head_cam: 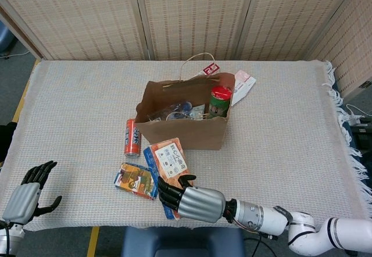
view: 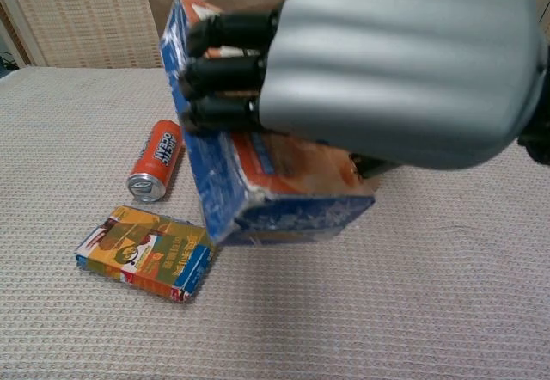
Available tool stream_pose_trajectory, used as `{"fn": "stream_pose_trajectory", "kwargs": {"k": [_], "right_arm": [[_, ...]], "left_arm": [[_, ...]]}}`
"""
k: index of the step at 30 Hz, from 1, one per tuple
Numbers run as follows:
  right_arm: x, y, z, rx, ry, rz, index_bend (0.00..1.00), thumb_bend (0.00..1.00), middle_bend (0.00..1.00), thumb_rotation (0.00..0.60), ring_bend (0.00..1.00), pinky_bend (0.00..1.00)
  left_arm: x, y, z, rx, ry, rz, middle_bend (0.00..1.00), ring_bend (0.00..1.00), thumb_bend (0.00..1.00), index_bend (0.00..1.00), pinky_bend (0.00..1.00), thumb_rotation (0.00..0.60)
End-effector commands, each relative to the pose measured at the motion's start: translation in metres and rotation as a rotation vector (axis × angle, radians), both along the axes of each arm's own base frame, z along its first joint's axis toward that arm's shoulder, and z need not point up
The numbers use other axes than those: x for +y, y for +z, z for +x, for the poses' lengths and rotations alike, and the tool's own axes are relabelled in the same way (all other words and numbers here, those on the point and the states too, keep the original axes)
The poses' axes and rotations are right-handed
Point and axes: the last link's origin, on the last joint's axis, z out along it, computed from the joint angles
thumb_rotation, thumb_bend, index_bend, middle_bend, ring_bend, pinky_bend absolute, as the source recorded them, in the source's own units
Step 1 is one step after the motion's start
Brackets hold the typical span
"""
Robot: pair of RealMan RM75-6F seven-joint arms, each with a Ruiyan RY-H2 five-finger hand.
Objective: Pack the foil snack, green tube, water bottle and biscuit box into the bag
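Note:
My right hand [head_cam: 189, 202] grips the biscuit box [head_cam: 169, 161], an orange box with blue sides, and holds it tilted above the table in front of the brown paper bag [head_cam: 183, 126]. In the chest view the right hand [view: 387, 62] and the box [view: 258, 191] fill the upper right of the frame and hide most of the bag. The bag stands open. Inside it are the green tube with a red lid [head_cam: 220, 102] and a clear water bottle [head_cam: 174, 110] beside something silvery. My left hand [head_cam: 26, 193] rests at the table's near left corner, fingers apart, holding nothing.
An orange drink can [head_cam: 133, 136] [view: 157, 161] lies left of the bag. A colourful flat packet [head_cam: 137, 179] [view: 144, 253] lies near the front edge, just left of the held box. A white packet [head_cam: 243, 86] lies behind the bag's right side.

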Motion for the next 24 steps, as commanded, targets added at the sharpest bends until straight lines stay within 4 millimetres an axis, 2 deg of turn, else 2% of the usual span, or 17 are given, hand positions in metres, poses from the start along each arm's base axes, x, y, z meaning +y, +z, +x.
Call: {"fn": "stream_pose_trajectory", "kwargs": {"k": [1, 5, 8, 13, 24], "right_arm": [[-0.002, 0.024, 0.026, -0.112, 0.031, -0.048, 0.71, 0.19, 0.58, 0.6, 0.56, 0.66], [-0.01, 0.045, 0.046, -0.23, 0.001, -0.097, 0.71, 0.19, 0.58, 0.6, 0.56, 0.66], [-0.02, 0.054, 0.051, -0.312, -0.065, -0.125, 0.71, 0.19, 0.58, 0.6, 0.56, 0.66], [-0.036, 0.055, 0.041, -0.407, -0.217, -0.151, 0.7, 0.19, 0.58, 0.6, 0.56, 0.66], [-0.065, 0.043, 0.023, -0.835, -0.595, -0.072, 0.7, 0.19, 0.58, 0.6, 0.56, 0.66]], "left_arm": [[0.0, 0.0, 0.0, -0.001, 0.001, 0.0, 0.0, 0.0, 0.33, 0.0, 0.01, 0.6], [0.0, 0.0, 0.0, -0.003, 0.001, 0.001, 0.0, 0.0, 0.33, 0.0, 0.01, 0.6], [0.0, 0.0, 0.0, -0.005, 0.002, 0.0, 0.0, 0.0, 0.33, 0.0, 0.01, 0.6], [0.0, 0.0, 0.0, -0.006, 0.0, -0.002, 0.0, 0.0, 0.33, 0.0, 0.01, 0.6], [0.0, 0.0, 0.0, -0.008, 0.003, -0.005, 0.0, 0.0, 0.33, 0.0, 0.01, 0.6]]}}
